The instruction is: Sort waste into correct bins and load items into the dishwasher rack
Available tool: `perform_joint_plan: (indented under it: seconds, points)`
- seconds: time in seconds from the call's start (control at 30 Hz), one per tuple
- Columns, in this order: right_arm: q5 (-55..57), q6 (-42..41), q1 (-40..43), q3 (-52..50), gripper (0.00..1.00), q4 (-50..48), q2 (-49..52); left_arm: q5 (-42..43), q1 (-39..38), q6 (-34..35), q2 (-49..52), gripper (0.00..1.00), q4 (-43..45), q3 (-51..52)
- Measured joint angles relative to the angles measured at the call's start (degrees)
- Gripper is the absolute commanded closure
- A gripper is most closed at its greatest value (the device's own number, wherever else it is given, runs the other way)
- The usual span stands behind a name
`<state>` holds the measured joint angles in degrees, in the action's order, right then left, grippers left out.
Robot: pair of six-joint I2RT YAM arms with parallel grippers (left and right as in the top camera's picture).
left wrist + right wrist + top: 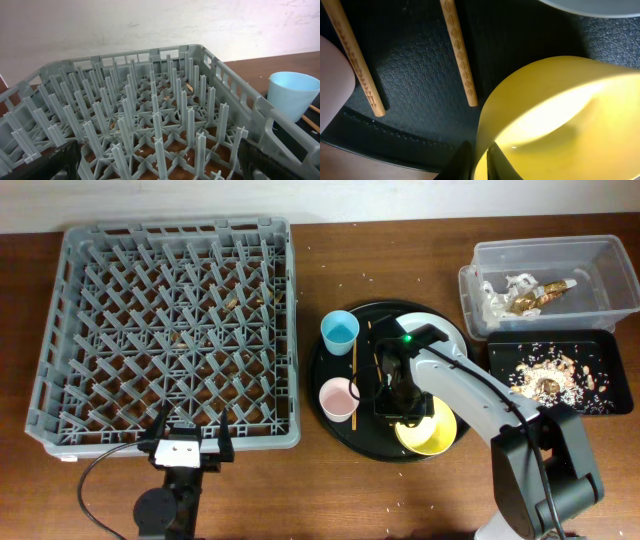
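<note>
My right gripper is opening at the rim of the yellow bowl, which is tilted on the round black tray. Two chopsticks lie on the tray beside the pink cup and blue cup. The grey plate sits at the tray's back, partly under my arm. My left gripper is open and empty at the front edge of the grey dishwasher rack.
The clear tub at the back right holds a gold wrapper and white tissue. The shallow black tray in front of it holds food scraps. Rice grains are scattered on the table and under the rack.
</note>
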<state>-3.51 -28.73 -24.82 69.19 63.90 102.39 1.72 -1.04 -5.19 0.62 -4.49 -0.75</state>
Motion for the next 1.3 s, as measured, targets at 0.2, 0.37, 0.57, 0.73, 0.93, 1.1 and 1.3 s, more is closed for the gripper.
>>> perform_joint_plan:
  seconds: [0.2,0.37,0.57,0.73,0.93,1.1,1.3]
  points:
    - [-3.8,3.7,1.8,15.8,0.50,3.0,-0.3,0.0,0.0,0.0,0.0,0.01,0.0,0.0]
    - [-8.2,5.2,-0.1,11.9,0.49,-6.0,-0.3,0.0,0.0,0.0,0.0,0.01,0.0,0.0]
    - [-9.8,5.6,-1.2,7.4,0.96,-9.3,5.0,0.0,0.0,0.0,0.0,0.01,0.0,0.0]
    - [-17.1,7.0,3.2,16.7,0.96,0.2,0.3,4.6,0.0,0.1,0.0,0.01,7.4,0.1]
    - [-18.5,9.9,12.0,30.2,0.96,7.0,-11.7,9.0,0.1,8.2,28.6,0.01,-0.6,-29.1]
    - [-19.1,9.9,12.6,30.3,0.96,5.6,-11.5,27.3,0.4,14.3,69.1,0.01,1.8,-60.5]
    - [-19.8,9.9,12.6,30.3,0.96,4.3,-11.5,69.6,-2.4,72.2,90.2,0.01,24.5,-63.3]
